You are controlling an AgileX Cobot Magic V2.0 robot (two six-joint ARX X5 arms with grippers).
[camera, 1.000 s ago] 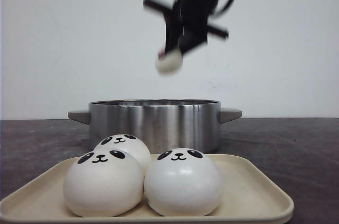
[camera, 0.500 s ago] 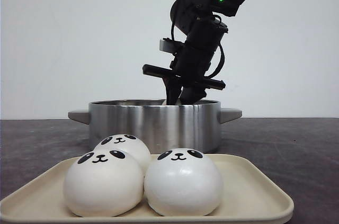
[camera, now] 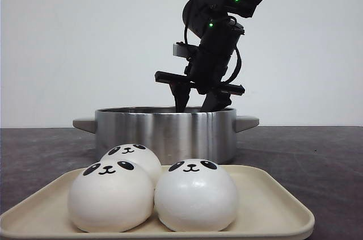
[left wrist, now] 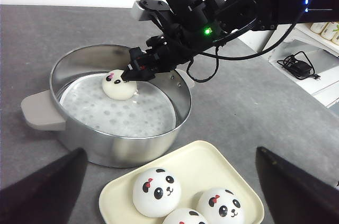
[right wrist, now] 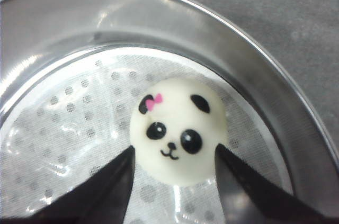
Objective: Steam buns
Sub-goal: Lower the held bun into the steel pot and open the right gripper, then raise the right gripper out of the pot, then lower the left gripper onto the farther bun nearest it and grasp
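Note:
Three white panda buns [camera: 195, 194] sit close together on a cream tray [camera: 272, 206] at the front; the left wrist view shows them too [left wrist: 156, 192]. A fourth bun [right wrist: 177, 128] with a pink bow rests on the perforated liner [right wrist: 79, 123] inside the steel pot [camera: 164, 129], near its far wall [left wrist: 119, 84]. My right gripper [camera: 198, 104] reaches down into the pot. It is open, with one finger on each side of that bun [right wrist: 175, 149]. My left gripper [left wrist: 169, 152] is open and empty, high above the tray and pot.
The pot has two grey side handles [camera: 247, 122]. The tray stands just in front of the pot on the dark grey table [camera: 317, 160]. In the left wrist view, a white shelf with a black cable [left wrist: 302, 65] stands beyond the table's right side.
My right gripper came down from high above the pot with the bun in it, lowered into the pot, then spread its fingers and let the bun go onto the liner.

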